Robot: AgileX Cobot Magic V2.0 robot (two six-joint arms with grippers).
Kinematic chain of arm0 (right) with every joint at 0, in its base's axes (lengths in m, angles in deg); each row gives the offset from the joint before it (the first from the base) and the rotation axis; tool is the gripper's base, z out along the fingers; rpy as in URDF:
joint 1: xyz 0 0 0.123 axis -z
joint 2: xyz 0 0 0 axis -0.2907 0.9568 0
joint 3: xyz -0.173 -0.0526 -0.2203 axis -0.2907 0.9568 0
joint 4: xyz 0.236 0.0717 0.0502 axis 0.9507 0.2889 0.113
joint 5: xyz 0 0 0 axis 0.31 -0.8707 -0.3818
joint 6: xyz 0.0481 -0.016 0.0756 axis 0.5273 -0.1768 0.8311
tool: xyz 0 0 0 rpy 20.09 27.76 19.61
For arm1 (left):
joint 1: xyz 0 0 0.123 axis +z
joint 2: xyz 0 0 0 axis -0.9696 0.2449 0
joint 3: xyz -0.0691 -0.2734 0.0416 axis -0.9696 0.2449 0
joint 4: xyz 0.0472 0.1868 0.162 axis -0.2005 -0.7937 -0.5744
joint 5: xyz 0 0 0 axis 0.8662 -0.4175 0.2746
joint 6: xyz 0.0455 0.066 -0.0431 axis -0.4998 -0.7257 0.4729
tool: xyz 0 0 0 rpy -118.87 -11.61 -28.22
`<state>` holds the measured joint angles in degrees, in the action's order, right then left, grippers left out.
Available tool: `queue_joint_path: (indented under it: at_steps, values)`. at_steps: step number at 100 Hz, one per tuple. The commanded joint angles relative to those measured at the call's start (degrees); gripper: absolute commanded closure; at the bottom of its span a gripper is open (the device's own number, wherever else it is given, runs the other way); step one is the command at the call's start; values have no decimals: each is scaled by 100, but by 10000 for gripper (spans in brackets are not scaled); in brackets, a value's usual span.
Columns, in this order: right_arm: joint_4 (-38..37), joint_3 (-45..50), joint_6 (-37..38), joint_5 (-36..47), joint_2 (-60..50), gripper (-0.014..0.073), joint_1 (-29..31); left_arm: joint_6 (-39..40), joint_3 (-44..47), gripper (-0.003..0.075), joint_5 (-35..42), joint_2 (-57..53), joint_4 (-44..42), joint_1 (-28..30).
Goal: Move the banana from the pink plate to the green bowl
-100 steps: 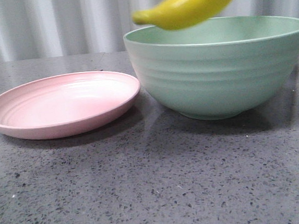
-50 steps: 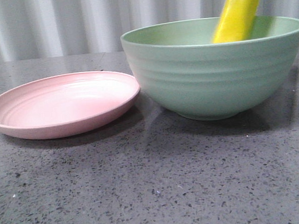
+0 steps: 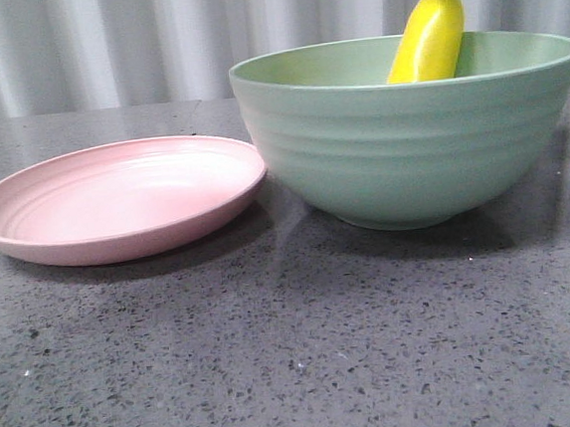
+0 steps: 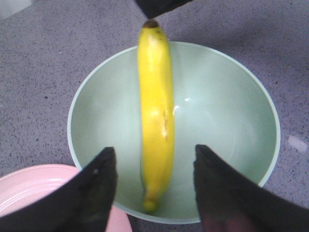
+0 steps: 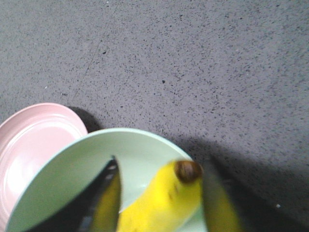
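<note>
The yellow banana [image 3: 430, 41] stands steeply in the green bowl [image 3: 410, 153], its dark stem tip poking above the far rim. The pink plate [image 3: 114, 203] lies empty to the left of the bowl, nearly touching it. No gripper shows in the front view. My left gripper [image 4: 153, 149] is open and empty above the bowl [image 4: 222, 121], with the banana [image 4: 155, 111] lying below between its fingers. My right gripper [image 5: 161, 166] is open, its blurred fingers either side of the banana's stem end [image 5: 164, 203], over the bowl [image 5: 72, 183].
The bowl and plate sit on a dark speckled stone table [image 3: 297, 352]. A pale corrugated wall [image 3: 100, 40] runs behind. The plate also shows in the left wrist view [image 4: 29, 193] and the right wrist view [image 5: 29, 145].
The banana was in the air above the bowl, tipped down end first, and now rests in the bowl against its far side. The bowl has shifted slightly left.
</note>
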<state>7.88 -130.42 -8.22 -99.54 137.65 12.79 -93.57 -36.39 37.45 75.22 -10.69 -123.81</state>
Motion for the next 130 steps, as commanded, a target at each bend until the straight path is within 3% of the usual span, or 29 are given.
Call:
queue_joint_path:
  at_steps: [1,5,12,38,69,95,114,130]
  values:
    - [-116,-176,-65,50,-355,562,11,26,-184,573,507,-287,79,-37]
    - [-124,-138,-65,-6,-414,653,11,26,-172,635,535,-337,79,-37]
    - [-124,16,-65,33,-583,655,11,16,-86,743,642,-448,10,-37]
    - [-124,1425,-355,1003,-1678,655,11,16,912,741,1535,-1297,-17,-37]
    - [-124,3585,-495,2630,-3713,655,11,16,3045,741,2977,-3016,-17,-37]
    - [-124,5071,-495,3328,-5655,655,11,16,4518,741,3248,-4547,8,-37]
    - [-98,5594,-495,3475,-6747,655,11,16,4926,741,3224,-5410,8,-37]
    - [-98,5664,-495,3588,-6963,655,11,16,4973,741,3224,-5653,8,-37]
